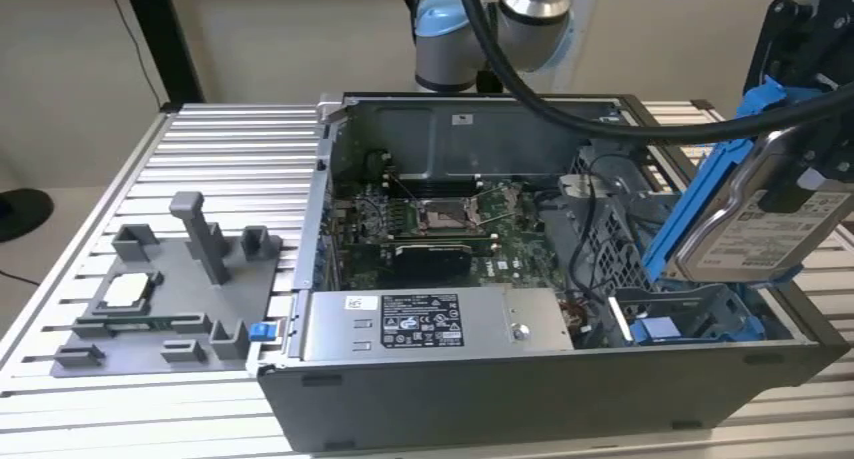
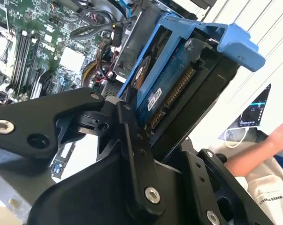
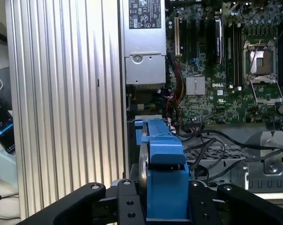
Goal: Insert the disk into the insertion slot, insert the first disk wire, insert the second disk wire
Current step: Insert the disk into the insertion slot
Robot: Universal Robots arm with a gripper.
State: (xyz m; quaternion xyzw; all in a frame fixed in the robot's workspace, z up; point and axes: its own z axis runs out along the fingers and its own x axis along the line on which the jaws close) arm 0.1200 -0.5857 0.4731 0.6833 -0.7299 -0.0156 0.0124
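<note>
Hand, exterior view: the hand (image 1: 814, 129) hangs at this view's right, above the open computer case (image 1: 534, 399), and it is closed on the disk (image 1: 767, 219).
Disk, exterior view: it stands on edge and tilted, with the label side to the camera and the blue carrier around it. Its low end is just above the insertion slot (image 1: 687, 314) and, as far as I can judge, not yet inside.
Slot, exterior view: a grey bay in the case corner with blue tabs at its mouth, beside the power-supply box (image 1: 427, 324). The case stands on the ribbed counter (image 1: 214, 139).
Grip, second wrist view: the black fingers (image 2: 132, 140) clamp the disk (image 2: 179, 37) by its two flat faces. The hand (image 2: 172, 101) seems to me firm on it.
Person, second wrist view: an arm (image 2: 254, 157) is off to the side, well apart from the work.
Line-up, first wrist view: the hand (image 3: 164, 204) carries the disk (image 3: 164, 154) edge-on over the case. Loose black wires (image 3: 221, 152) lie just beside it, and the motherboard (image 3: 211, 93) is further in.
Advice: I think the disk must be turned from tilted to parallel with the bay walls before it descends, so both carrier rails meet the guides together.
Care: the wires should not come under the carrier. A slow, straight push seems best, stopping if one side catches.
</note>
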